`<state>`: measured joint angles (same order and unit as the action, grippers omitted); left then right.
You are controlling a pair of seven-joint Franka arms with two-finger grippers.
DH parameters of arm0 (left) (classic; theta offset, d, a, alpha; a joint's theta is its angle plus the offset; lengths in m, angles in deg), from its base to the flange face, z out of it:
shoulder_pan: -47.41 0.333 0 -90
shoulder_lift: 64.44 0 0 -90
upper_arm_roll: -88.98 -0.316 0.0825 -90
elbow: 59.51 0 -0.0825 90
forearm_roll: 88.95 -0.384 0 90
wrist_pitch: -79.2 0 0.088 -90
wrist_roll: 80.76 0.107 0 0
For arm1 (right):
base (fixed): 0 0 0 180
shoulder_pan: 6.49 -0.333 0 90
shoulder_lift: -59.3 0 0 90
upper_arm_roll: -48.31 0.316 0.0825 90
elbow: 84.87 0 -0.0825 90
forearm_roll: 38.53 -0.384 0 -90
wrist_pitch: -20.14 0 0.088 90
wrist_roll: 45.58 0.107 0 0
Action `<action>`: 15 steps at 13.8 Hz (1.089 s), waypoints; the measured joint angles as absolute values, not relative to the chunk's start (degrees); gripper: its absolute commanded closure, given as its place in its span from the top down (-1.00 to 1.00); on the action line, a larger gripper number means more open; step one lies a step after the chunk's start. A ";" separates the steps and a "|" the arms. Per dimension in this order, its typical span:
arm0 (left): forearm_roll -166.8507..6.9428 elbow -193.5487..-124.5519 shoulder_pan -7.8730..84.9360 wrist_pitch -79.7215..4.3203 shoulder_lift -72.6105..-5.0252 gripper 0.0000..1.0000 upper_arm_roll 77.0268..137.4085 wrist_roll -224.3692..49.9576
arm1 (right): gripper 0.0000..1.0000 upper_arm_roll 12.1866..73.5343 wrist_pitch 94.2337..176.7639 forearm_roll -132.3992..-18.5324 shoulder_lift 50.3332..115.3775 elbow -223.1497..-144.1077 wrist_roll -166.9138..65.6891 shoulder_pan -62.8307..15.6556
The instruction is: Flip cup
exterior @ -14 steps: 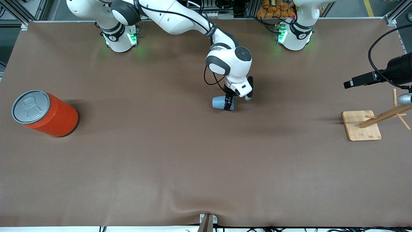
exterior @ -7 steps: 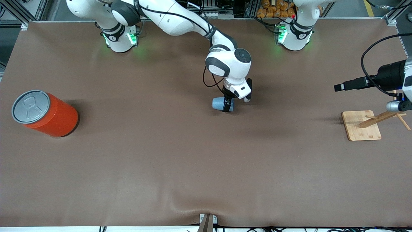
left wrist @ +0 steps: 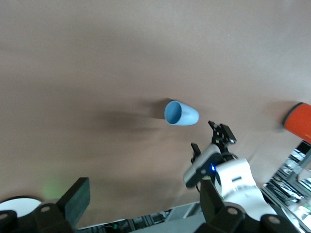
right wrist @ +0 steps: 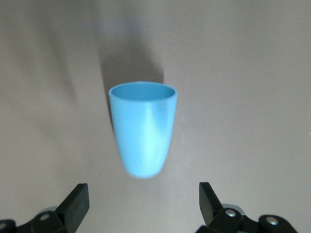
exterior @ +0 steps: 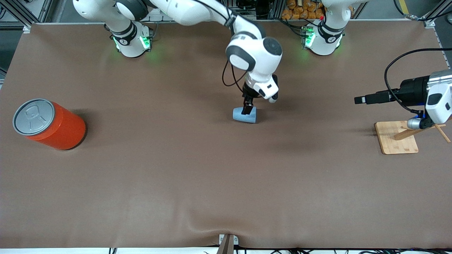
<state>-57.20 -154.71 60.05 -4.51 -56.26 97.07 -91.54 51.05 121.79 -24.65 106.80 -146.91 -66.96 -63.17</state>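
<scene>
Cup [exterior: 244, 115]: small, light blue, tapered, matte plastic, no handle. You will find it lying on its side near the middle of the brown surface [exterior: 176, 176], with its long axis running along the surface between the two arms' ends. Its open mouth faces the left arm's end and its narrower closed base points toward the right arm's end. From the right wrist view the mouth shows as a thin even rim with a slightly darker blue inside.

Right hand [exterior: 248, 108]: directly over the cup, fingers spread wide and holding nothing. Its fingers [right wrist: 77, 201] are well above the cup, clear of the wall. It is much the nearer hand for your next move (the cup lies well below its fingertips).

Left hand [exterior: 360, 100]: up in the air over the surface at the left arm's end, beside the wooden stand [exterior: 397, 137], fingers open and empty, waiting.

Handling, as a judgement: the smooth tapered wall could slip under a pinch and the cup may roll, so you would do best to grip across its width.

Also present: large orange can [exterior: 49, 124] with grey lid, well apart at the right arm's end.
</scene>
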 measured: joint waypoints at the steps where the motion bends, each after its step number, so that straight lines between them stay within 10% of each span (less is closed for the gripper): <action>1: -56.08 -155.91 60.04 -5.18 -56.26 1.00 97.11 -91.52 | 1.00 51.01 120.64 -25.61 105.38 -146.90 -67.02 -62.61; 15: -41.14 -173.47 59.68 -15.16 -56.26 1.00 98.51 -82.68 | 1.00 51.97 114.94 -37.55 99.22 -146.85 -63.50 -29.49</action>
<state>-41.14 -173.47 59.68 -15.16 -56.26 98.51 -82.68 51.97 114.94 -37.55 99.22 -146.85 -63.50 -29.49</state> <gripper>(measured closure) 0.000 0.000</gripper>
